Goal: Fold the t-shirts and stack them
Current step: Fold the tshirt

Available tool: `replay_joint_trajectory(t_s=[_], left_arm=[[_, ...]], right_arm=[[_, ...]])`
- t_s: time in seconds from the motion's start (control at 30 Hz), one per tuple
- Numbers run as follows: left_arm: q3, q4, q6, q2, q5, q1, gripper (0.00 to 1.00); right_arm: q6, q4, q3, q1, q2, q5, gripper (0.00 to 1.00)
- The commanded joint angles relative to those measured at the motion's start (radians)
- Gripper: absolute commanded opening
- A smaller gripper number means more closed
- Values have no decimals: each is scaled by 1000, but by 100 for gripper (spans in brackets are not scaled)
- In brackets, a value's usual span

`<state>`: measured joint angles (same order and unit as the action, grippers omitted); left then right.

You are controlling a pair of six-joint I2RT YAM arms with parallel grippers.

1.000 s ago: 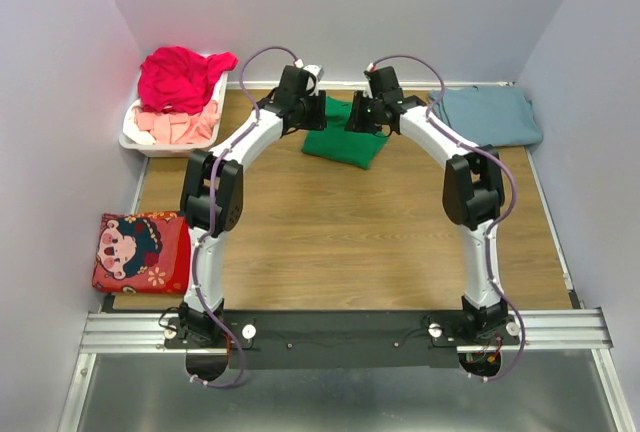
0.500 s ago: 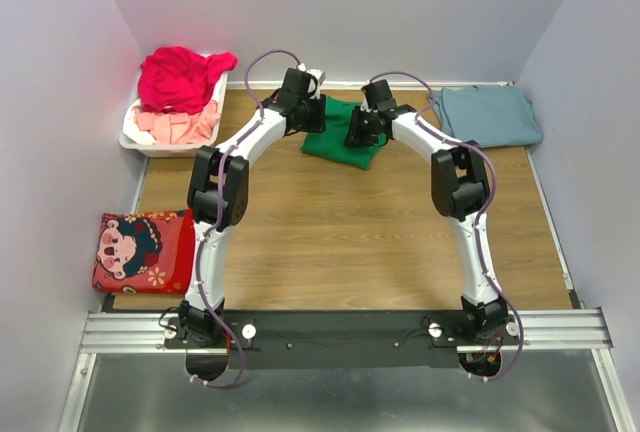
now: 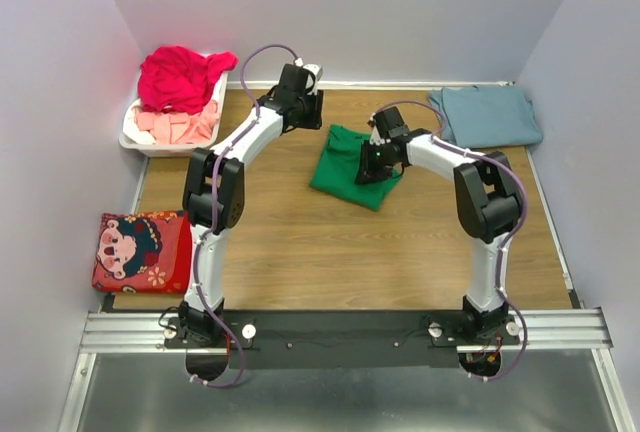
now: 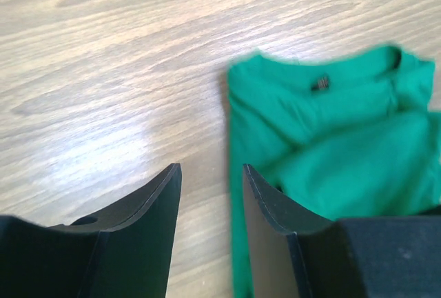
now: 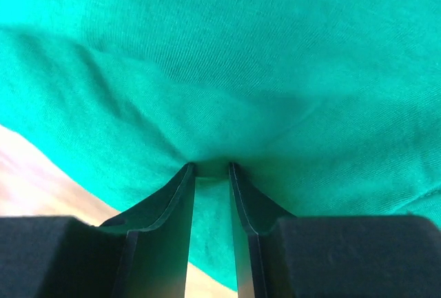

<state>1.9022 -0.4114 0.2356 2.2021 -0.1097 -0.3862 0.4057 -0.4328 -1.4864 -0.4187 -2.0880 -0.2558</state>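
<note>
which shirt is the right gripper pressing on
The green t-shirt mid-table: the right gripper is pressing on it with its fingers part open. The blue-grey t-shirt lies folded at the far right; the red t-shirt and pink t-shirt sit in the basket.

Overhead view from high behind, facing down, 2 wrist views close, all sharing green t-shirt [image 3: 340, 170]

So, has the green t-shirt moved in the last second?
Yes. The green t-shirt has slid toward the near edge of the table, now nearer it than the folded blue-grey t-shirt.
</note>
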Motion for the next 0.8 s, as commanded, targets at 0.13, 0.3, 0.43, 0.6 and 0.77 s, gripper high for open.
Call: replay_joint_trajectory(t_s=[0.13,0.3,0.43,0.6,0.77], left_arm=[[-95,-10,-44,-173,7,0,49],[-133,-10,-81,-238,-25,-28,50],[-186,-12,-110,-275,-2,-80,50],[-250,-27,-130,-308,-15,-141,50],[-307,-41,-133,-337,-41,-178,49]], right_arm=[[-65,-239,242,-14,196,124,32],[-45,-239,198,-14,279,184,32],[-21,-239,120,-14,309,249,36],[-4,-241,31,-14,286,334,38],[21,-241,-34,-8,226,400,37]])
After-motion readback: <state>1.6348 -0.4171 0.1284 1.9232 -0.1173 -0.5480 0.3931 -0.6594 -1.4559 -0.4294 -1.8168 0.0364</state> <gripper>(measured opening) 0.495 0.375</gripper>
